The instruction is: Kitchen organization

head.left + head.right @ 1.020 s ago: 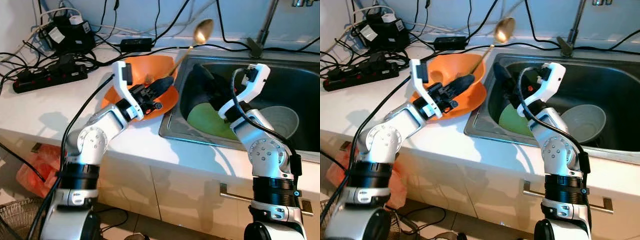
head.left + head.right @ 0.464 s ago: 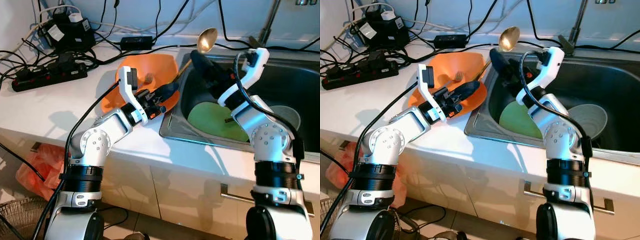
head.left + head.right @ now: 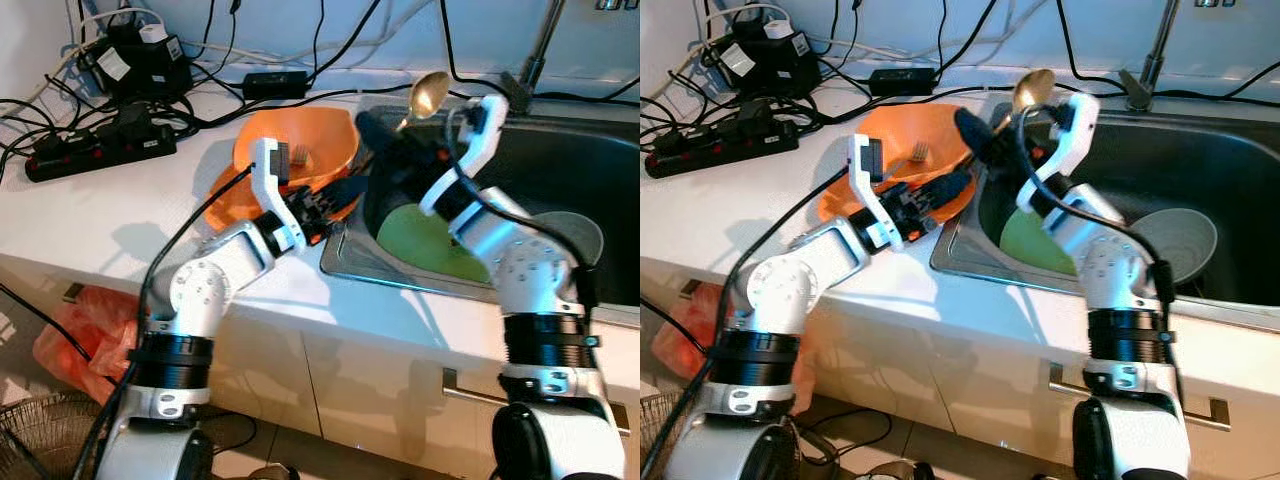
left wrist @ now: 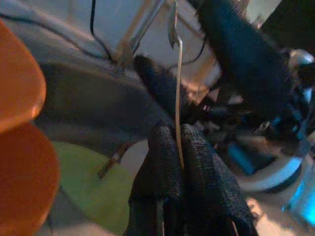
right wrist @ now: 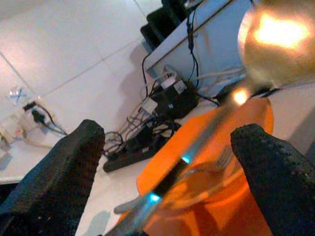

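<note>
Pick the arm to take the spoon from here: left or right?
Right. The right gripper is open, its fingers either side of the spoon that the left gripper pinches by its handle.

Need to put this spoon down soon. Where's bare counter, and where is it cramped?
Bare white counter lies between the power strip and the front edge, left of the orange bowl. Crowded: cables along the wall, and the sink with the green plate and grey bowl.
</note>
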Controlling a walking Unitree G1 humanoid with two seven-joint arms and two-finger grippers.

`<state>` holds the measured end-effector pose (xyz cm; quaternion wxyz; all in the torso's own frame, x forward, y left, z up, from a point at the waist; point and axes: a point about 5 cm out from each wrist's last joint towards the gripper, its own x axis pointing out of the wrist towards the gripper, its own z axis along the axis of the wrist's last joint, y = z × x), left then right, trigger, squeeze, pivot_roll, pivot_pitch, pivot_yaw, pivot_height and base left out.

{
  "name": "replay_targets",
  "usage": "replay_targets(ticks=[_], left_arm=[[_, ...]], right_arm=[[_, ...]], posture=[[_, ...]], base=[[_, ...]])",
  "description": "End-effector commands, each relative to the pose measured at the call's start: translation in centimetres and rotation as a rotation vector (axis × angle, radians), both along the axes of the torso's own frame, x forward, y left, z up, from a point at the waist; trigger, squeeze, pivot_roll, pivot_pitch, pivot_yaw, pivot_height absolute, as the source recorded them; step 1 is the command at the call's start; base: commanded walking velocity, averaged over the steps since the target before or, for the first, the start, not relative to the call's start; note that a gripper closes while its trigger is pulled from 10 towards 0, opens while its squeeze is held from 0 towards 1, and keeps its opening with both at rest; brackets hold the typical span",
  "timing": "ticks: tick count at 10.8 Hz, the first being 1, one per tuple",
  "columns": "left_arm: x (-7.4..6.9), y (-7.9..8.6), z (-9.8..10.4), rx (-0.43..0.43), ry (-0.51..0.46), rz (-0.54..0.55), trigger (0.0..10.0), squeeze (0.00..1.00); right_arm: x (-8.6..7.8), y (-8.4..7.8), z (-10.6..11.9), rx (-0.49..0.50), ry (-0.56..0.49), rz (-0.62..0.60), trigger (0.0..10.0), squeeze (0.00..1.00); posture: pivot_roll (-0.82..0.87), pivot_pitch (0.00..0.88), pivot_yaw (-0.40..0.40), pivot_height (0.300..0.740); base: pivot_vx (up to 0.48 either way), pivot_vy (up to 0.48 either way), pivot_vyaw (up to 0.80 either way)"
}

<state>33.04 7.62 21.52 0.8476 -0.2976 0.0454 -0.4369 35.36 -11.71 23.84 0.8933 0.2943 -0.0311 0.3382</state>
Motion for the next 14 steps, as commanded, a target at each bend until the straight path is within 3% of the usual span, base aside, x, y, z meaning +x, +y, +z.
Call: replay_targets(ticks=[1, 5, 7, 12, 13, 14], left_arm=[[0.1, 0.6, 0.4, -0.008, -0.024, 0.05, 0.0, 0.0], [-0.9, -0.7, 0.2, -0.11, 0.015, 0.009, 0.0, 0.0], [-1.0, -0.7, 0.1, -0.115, 0.019, 0.018, 0.0, 0.0], [-1.8, -2.2, -0.7, -0.12, 0.091, -0.147, 0.0, 0.0], [-1.7, -2.2, -0.7, -0.12, 0.092, -0.141, 0.0, 0.0], [-1.4, -1.9, -0.7, -0.123, 0.091, -0.122, 0.0, 0.0]], right_arm=[[0.0, 0.0, 0.1, 0.02, -0.005, -0.029, 10.0, 0.0], [0.2, -1.0, 0.2, 0.129, -0.003, -0.154, 10.0, 0.0], [0.1, -1.2, 0.0, 0.141, 0.003, -0.175, 10.0, 0.0], [-0.2, 0.5, 0.3, 0.129, -0.02, -0.079, 10.0, 0.0], [-0.3, 0.6, 0.4, 0.134, -0.026, -0.064, 0.0, 0.0], [-0.4, 0.5, 0.4, 0.139, -0.031, -0.062, 0.0, 0.0]], posture=[[0.09, 0.089, 0.1, 0.74], [0.08, 0.091, 0.104, 0.74], [0.08, 0.093, 0.103, 0.74], [0.09, 0.093, 0.104, 0.74], [0.09, 0.093, 0.104, 0.74], [0.09, 0.093, 0.103, 0.74]], base=[[0.0, 0.0, 0.0], [0.0, 0.0, 0.0], [0.0, 0.0, 0.0], [0.0, 0.0, 0.0], [0.0, 0.0, 0.0], [0.0, 0.0, 0.0]])
